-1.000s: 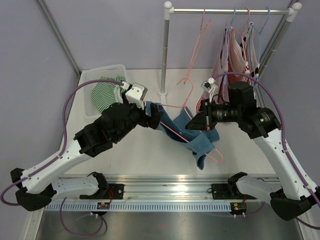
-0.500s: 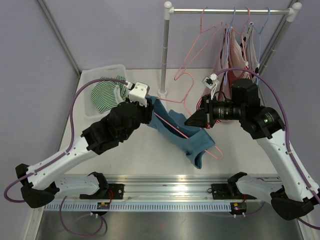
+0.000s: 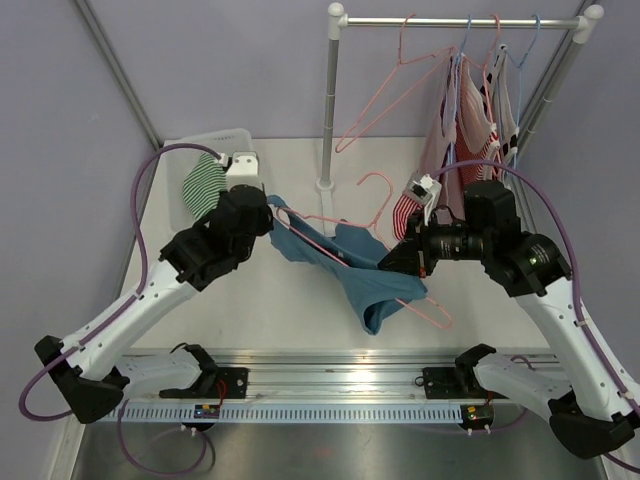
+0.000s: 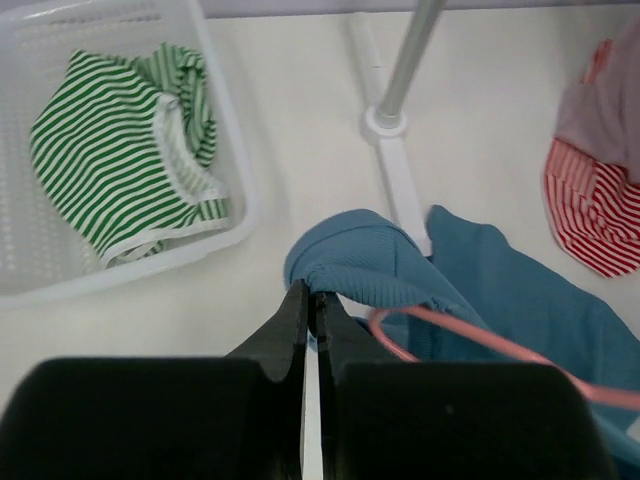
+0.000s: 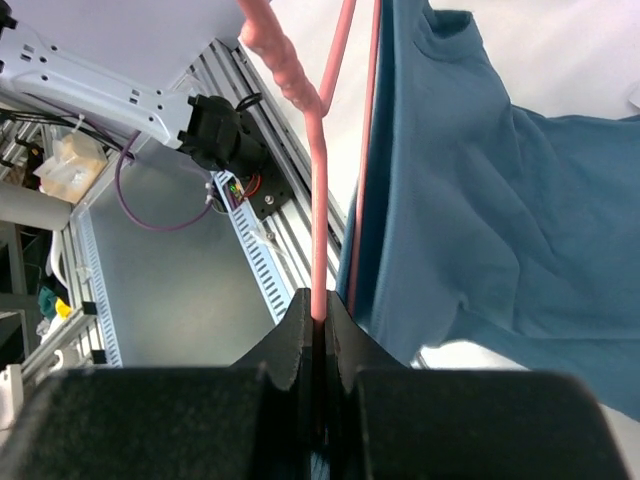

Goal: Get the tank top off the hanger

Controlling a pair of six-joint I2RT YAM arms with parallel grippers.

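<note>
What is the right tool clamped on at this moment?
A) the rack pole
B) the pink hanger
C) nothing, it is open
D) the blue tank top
B: the right wrist view shows the right tool shut on the wire of the pink hanger, with the blue tank top hanging beside it, not between the fingers.

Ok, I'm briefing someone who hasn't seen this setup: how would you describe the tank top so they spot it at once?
Find the clothes rail at the back of the table. In front of it, mid-table, the tank top drapes over a pink hanger. It is plain blue, unlike the green-striped garment in the basket and the red-striped one on the rail.
</note>
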